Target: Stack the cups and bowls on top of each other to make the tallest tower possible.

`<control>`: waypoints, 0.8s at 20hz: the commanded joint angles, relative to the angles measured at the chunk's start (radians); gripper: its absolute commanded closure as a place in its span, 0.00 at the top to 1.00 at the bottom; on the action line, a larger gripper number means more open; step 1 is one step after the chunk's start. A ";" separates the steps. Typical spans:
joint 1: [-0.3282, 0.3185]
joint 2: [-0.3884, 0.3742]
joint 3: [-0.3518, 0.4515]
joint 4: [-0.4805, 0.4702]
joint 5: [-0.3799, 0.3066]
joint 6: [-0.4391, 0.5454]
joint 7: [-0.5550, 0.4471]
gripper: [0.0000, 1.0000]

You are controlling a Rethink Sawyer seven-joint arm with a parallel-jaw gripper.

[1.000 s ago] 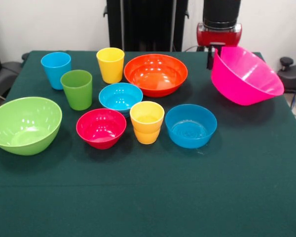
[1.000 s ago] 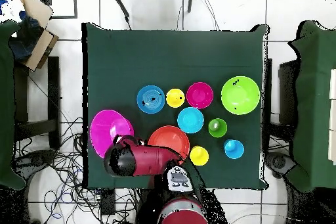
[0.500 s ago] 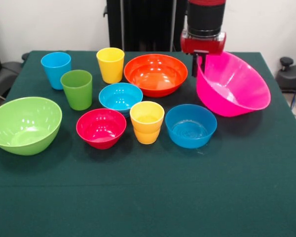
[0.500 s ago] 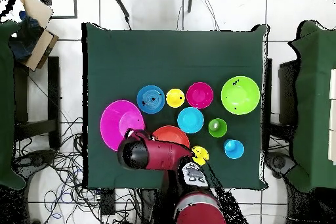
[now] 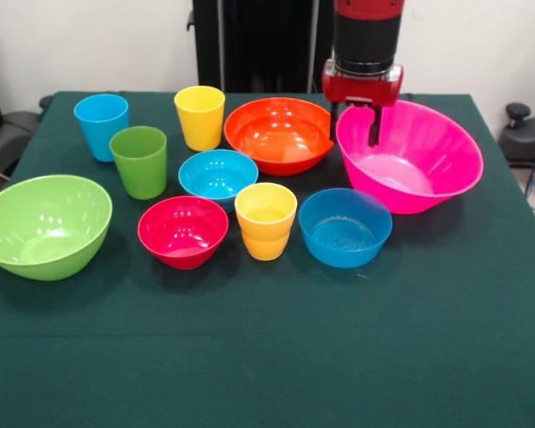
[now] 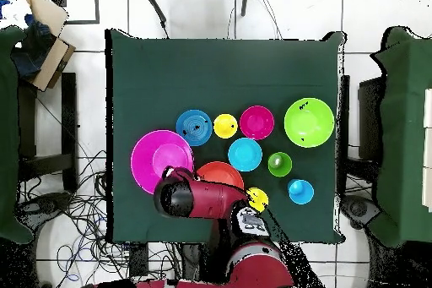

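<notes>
From the front, the tool (image 5: 362, 122) was open over the rim of the large pink bowl (image 5: 410, 159), one finger inside and one outside, the bowl sitting at a slant just beside the orange bowl (image 5: 281, 134) and behind a blue bowl (image 5: 345, 226) on the green worktop (image 5: 267, 357). From above, the pink bowl (image 6: 160, 159) sat partly under the arm (image 6: 198, 198), near the orange bowl (image 6: 221, 174), with the remaining cups and bowls spread singly, nothing stacked.
</notes>
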 commanded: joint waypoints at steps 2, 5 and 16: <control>-0.050 0.027 0.139 0.000 0.056 0.019 0.184 1.00; -0.040 -0.026 0.132 0.018 0.076 0.078 0.187 1.00; 0.069 -0.153 -0.004 0.001 0.113 0.195 0.172 1.00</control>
